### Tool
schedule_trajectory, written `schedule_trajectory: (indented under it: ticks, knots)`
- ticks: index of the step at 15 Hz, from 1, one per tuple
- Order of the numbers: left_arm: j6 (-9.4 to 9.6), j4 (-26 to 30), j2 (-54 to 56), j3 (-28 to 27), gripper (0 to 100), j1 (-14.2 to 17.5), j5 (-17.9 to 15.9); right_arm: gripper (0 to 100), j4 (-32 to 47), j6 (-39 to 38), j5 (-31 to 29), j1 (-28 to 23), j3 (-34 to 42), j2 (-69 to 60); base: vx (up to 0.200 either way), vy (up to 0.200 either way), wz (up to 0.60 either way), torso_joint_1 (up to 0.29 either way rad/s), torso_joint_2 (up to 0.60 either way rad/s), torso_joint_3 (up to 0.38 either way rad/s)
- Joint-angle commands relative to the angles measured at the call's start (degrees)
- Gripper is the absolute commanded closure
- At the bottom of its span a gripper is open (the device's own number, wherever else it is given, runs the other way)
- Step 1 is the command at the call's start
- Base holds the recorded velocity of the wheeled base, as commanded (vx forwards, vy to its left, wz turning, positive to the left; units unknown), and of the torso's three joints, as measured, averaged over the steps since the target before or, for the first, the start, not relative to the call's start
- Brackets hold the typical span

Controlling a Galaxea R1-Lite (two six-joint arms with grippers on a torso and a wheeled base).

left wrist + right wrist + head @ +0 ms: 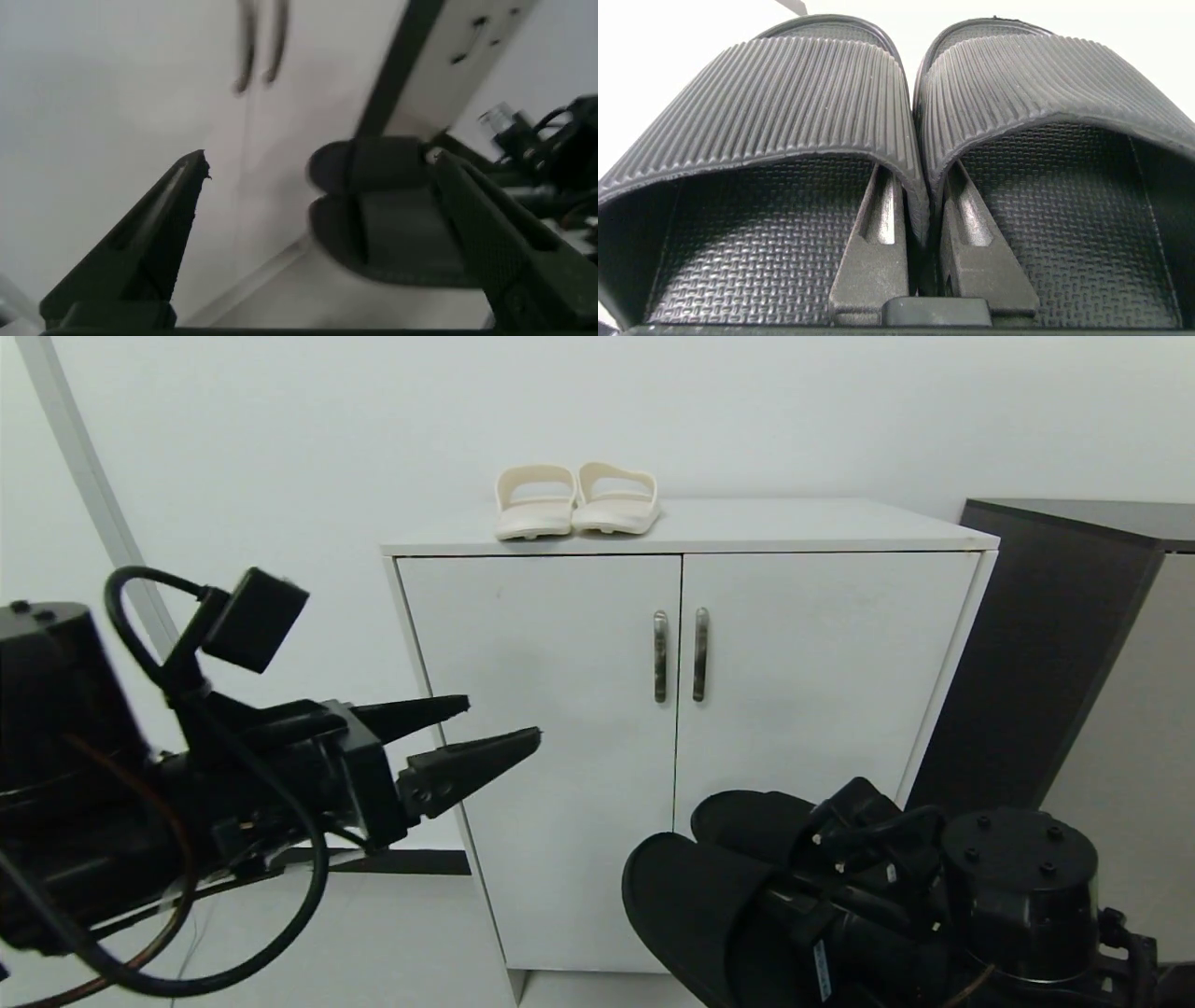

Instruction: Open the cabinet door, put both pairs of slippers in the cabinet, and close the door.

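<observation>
The white cabinet (pixel 551 709) stands with both doors shut, its two metal handles (pixel 680 655) side by side at the centre. A cream pair of slippers (pixel 576 500) rests on its top. My left gripper (pixel 504 719) is open in the air in front of the left door, below handle height; the left wrist view shows this gripper (pixel 320 159) with its jaws wide apart. My right gripper (pixel 920 219) is shut on the black pair of slippers (pixel 691 896), pinching the two inner side walls together, low in front of the right door. The black slippers (pixel 392 224) hang toes toward the cabinet.
A dark grey unit (pixel 1046 653) stands close against the cabinet's right side. To the left of the cabinet there is a white wall with a slanted grey strip (pixel 93 485) and a dark baseboard (pixel 411 861) above the pale floor.
</observation>
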State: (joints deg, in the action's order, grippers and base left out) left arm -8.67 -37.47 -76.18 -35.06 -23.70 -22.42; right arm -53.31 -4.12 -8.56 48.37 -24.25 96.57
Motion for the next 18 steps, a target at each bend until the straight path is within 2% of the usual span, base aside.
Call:
schedule_trajectory:
  ticks: [1, 2, 5, 7, 8, 13, 14, 15, 16, 18]
  knots:
    - [-1.53, -0.2, -5.9, -5.1, 0, -3.1, -0.1, 100, 0.0, 0.0, 0.0, 0.1, 0.1, -0.2, 0.000, 0.000, 0.00, 0.000, 0.00, 0.000]
    - [-3.37, -0.5, -9.1, -9.0, 0, -5.2, -0.1, 100, 0.0, 0.0, 0.1, 0.1, 0.1, -0.2, 0.000, 0.000, 0.00, 0.000, 0.00, 0.000]
    - [-6.19, -1.1, -16.9, -17.6, 0, -9.7, 0.0, 100, 0.0, 0.0, 0.1, 0.0, 0.2, -0.5, 0.000, 0.000, 0.00, 0.000, 0.00, 0.000]
    - [-9.88, -2.4, -19.8, -21.1, 0, -11.9, 0.0, 100, 0.0, 0.0, -0.1, 0.0, 0.1, -0.8, 0.000, 0.000, 0.00, 0.000, 0.00, 0.000]
    - [-10.76, -3.6, -22.2, -23.4, 0, -12.1, 0.0, 100, 0.0, 0.1, -0.1, -0.1, 0.0, -1.0, 0.000, 0.000, 0.00, 0.000, 0.00, 0.000]
    - [-10.84, -3.7, -29.0, -30.1, 0, -11.8, -0.3, 100, 0.0, 0.1, 0.1, -0.2, -0.2, -0.9, 0.000, 0.000, 0.00, 0.000, 0.00, 0.000]
    - [-11.46, -3.6, -30.9, -32.0, 0, -11.6, -0.3, 100, 0.0, 0.1, 0.2, -0.2, -0.2, -0.7, 0.000, 0.000, 0.00, 0.000, 0.00, 0.000]
    - [-13.31, -3.0, -32.3, -34.3, 0, -11.1, -0.3, 100, 0.0, 0.1, 0.2, -0.2, -0.2, -0.5, 0.000, 0.000, 0.00, 0.000, 0.00, 0.000]
    - [-14.62, -0.8, -33.1, -36.0, 0, -10.6, -0.4, 100, 0.0, 0.2, 0.2, -0.1, -0.1, -0.4, 0.000, 0.000, 0.00, 0.000, 0.00, 0.000]
    - [-14.80, 4.7, -33.8, -39.6, 0, -8.9, -3.3, 100, 0.0, 0.7, 0.3, -0.1, 0.0, -0.5, 0.000, 0.000, 0.00, 0.000, 0.00, 0.000]
